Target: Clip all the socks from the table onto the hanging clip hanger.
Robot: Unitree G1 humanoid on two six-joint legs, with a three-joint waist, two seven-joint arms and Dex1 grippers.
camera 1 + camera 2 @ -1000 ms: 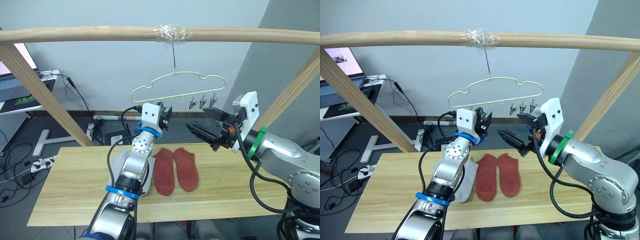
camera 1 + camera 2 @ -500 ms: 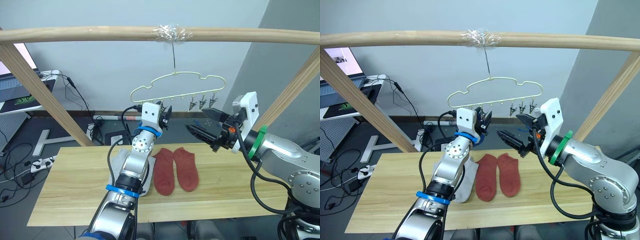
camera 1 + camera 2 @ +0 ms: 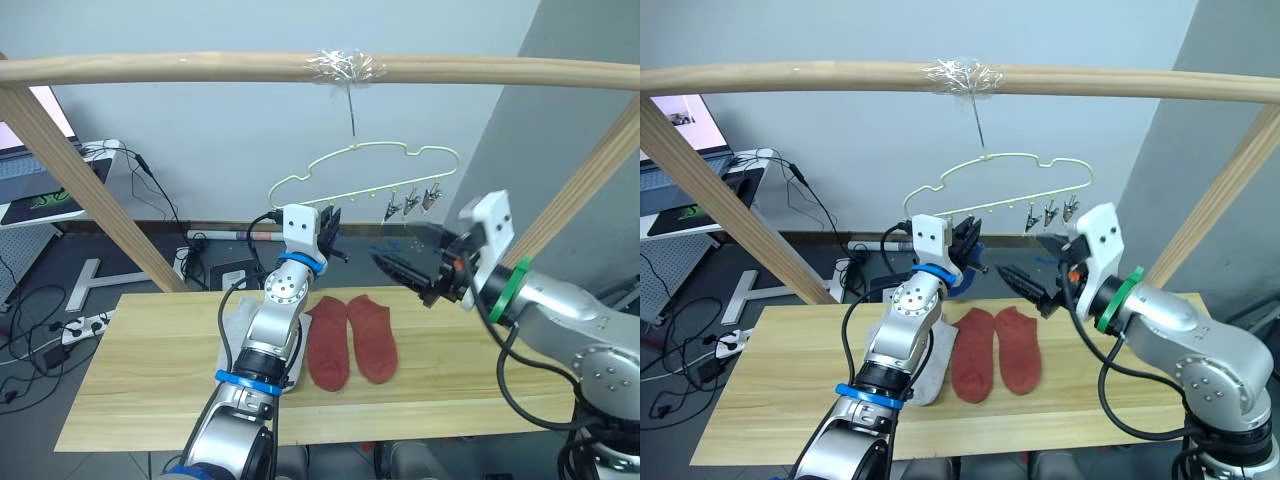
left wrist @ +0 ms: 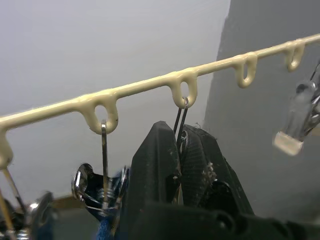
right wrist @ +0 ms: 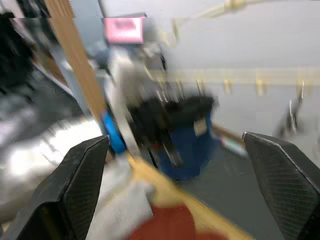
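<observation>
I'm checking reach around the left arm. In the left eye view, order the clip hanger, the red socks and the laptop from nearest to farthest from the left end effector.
1. clip hanger, just above the left end effector.
2. red socks, below on the table.
3. laptop, far off to the left.

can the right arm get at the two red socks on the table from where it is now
Probably yes. The right tool hangs open in the air just above and to the right of the red socks, which lie flat on the table with nothing over them.
</observation>
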